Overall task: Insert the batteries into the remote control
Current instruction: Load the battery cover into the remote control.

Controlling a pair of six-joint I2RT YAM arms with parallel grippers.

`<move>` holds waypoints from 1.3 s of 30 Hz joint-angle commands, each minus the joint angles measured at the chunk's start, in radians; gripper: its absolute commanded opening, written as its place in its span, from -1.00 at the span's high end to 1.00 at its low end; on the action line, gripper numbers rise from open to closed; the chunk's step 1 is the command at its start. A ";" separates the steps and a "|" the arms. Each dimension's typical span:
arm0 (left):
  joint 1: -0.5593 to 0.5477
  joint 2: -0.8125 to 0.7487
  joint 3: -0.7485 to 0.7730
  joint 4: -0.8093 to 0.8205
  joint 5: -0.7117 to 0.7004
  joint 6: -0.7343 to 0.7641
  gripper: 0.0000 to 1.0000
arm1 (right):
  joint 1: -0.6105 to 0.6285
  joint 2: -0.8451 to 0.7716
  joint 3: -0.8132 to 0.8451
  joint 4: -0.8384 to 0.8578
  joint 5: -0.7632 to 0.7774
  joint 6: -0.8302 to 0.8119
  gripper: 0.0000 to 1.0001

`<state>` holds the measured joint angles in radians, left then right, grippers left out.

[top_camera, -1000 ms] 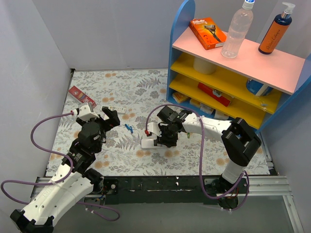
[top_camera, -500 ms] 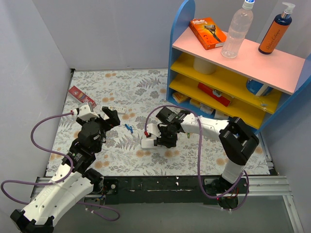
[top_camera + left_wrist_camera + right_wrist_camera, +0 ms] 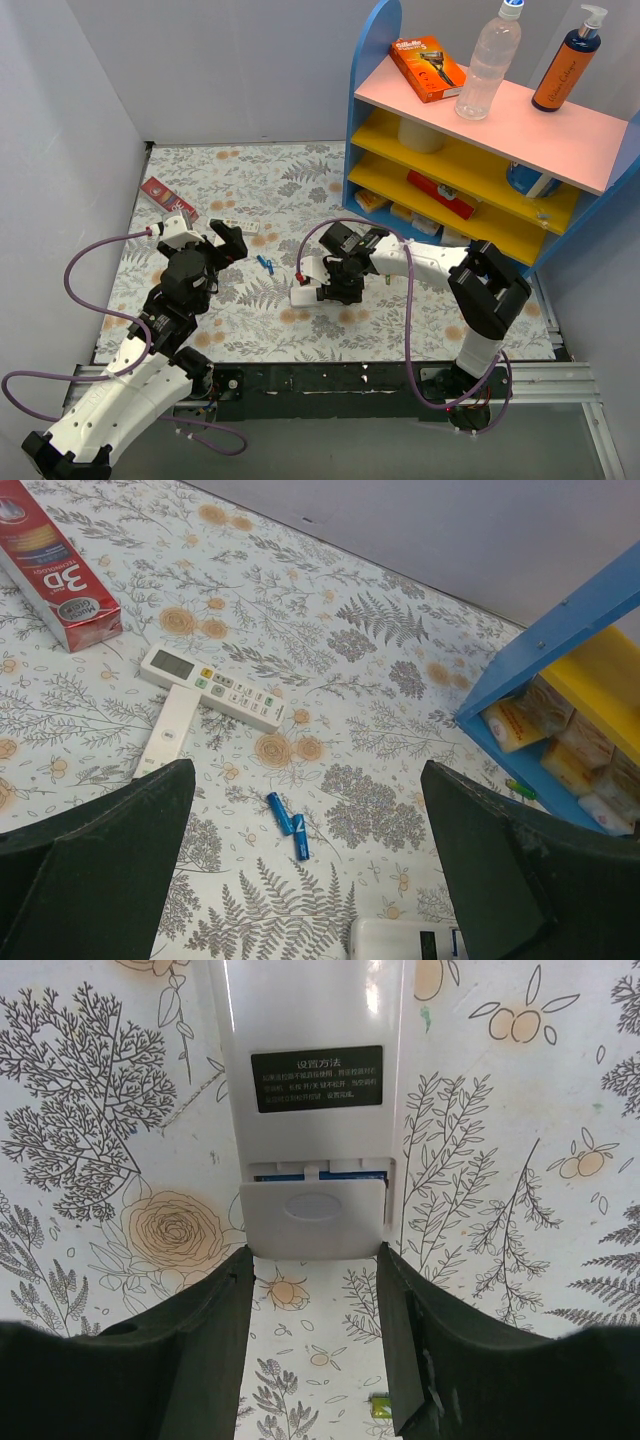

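The remote control (image 3: 303, 293) lies back up on the floral mat. In the right wrist view its white back (image 3: 310, 1010) shows a black label and a battery cover (image 3: 312, 1218) partly slid off, with blue batteries (image 3: 320, 1173) showing in the gap. My right gripper (image 3: 315, 1260) is closed on the remote, its fingertips flanking the cover's near corners. Two loose blue batteries (image 3: 288, 825) lie side by side on the mat, also seen from above (image 3: 265, 264). My left gripper (image 3: 307, 780) is open and empty above them. A green battery (image 3: 380, 1405) lies near the right fingers.
A thinner white remote with a crosswise piece (image 3: 210, 685) and a red box (image 3: 55, 565) lie at the back left. A blue and yellow shelf unit (image 3: 480, 150) with a bottle, a razor pack and boxes stands at the right. Grey walls close the left and back.
My right gripper has barely moved. The left arm has not moved.
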<state>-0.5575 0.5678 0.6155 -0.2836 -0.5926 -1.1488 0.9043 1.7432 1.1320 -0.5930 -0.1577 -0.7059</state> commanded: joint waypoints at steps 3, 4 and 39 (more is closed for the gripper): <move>0.010 0.000 -0.008 0.011 0.004 0.009 -0.96 | 0.008 0.006 0.043 0.022 0.024 -0.010 0.47; 0.010 -0.002 -0.008 0.012 0.004 0.011 -0.96 | 0.008 0.006 0.045 0.022 0.024 -0.010 0.47; 0.013 -0.005 -0.010 0.011 0.010 0.012 -0.96 | 0.041 0.010 0.061 0.002 0.073 -0.032 0.46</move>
<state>-0.5514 0.5678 0.6140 -0.2836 -0.5861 -1.1488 0.9367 1.7458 1.1633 -0.5900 -0.0792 -0.7185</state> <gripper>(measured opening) 0.982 0.554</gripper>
